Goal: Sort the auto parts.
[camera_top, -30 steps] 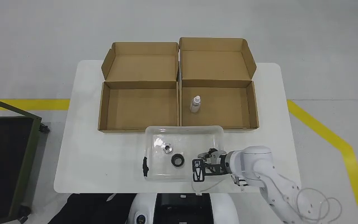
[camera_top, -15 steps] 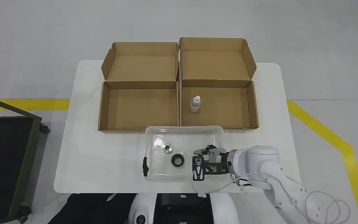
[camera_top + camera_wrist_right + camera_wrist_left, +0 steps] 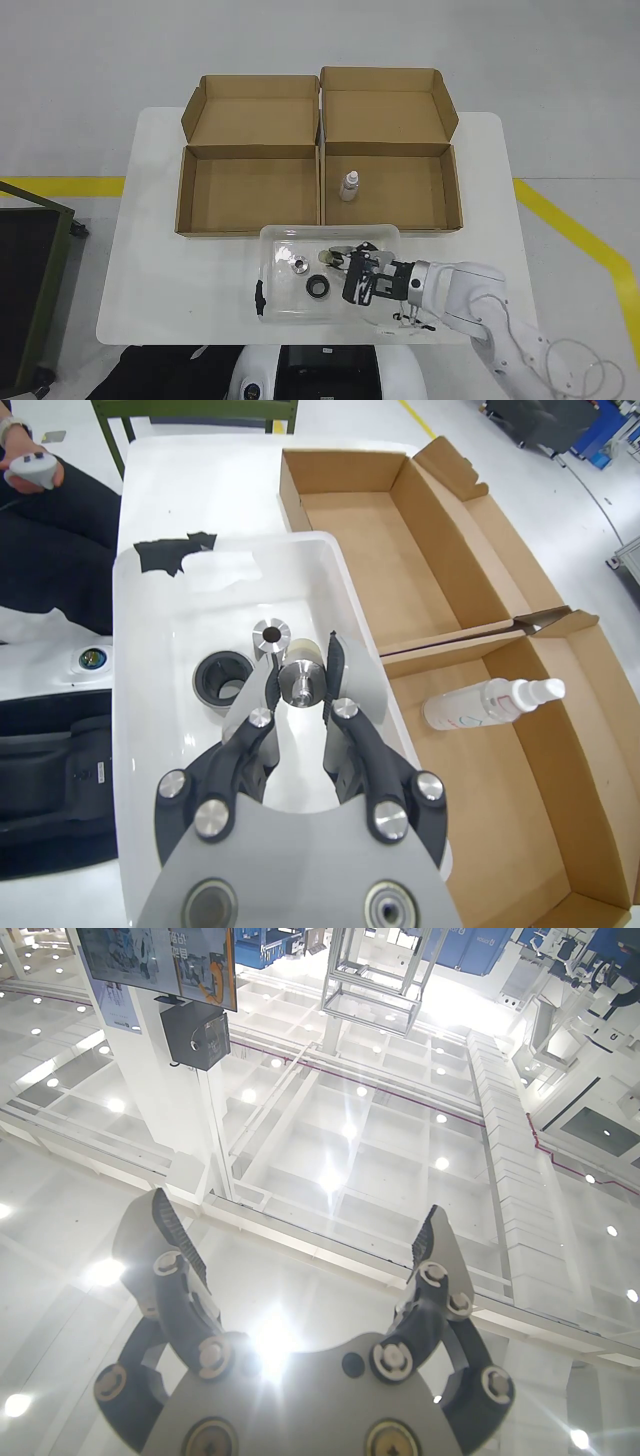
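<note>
Clamping a metal part, the right hand hides most of it from above; the left hand gapes empty.

White table holds left box, right box and clear bin.

Factory hall, yellow floor line, gridded ceiling, wall screen

Silver part; black ring; brown boxes
</note>
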Action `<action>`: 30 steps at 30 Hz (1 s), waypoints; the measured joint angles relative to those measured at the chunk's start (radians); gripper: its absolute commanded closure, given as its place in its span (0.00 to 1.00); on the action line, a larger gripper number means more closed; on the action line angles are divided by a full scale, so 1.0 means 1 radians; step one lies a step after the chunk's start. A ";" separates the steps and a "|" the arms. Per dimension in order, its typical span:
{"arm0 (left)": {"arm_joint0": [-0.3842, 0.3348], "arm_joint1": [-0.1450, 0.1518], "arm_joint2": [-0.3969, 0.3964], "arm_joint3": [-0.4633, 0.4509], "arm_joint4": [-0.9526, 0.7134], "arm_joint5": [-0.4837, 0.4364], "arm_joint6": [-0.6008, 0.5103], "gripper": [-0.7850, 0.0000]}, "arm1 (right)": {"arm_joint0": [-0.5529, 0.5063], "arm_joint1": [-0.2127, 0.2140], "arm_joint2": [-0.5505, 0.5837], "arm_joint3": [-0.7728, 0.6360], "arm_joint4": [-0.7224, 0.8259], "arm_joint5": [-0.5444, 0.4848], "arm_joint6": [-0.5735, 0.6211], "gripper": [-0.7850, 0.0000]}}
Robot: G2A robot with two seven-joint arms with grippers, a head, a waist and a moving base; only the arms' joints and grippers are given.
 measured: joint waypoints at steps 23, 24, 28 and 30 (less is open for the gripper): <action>0.000 0.000 0.000 0.000 0.000 0.000 0.000 0.00 | -0.030 -0.017 0.050 -0.063 0.191 0.158 -0.360 1.00; 0.000 0.000 0.000 0.000 0.000 0.000 0.000 0.00 | -0.033 -0.017 0.056 -0.073 0.198 0.158 -0.370 1.00; 0.000 0.000 0.000 0.000 0.000 0.000 0.000 0.00 | -0.038 -0.016 0.076 -0.097 0.218 0.144 -0.396 1.00; 0.000 0.000 0.000 0.000 0.000 0.000 0.000 0.00 | -0.040 -0.016 0.088 -0.108 0.229 0.139 -0.411 1.00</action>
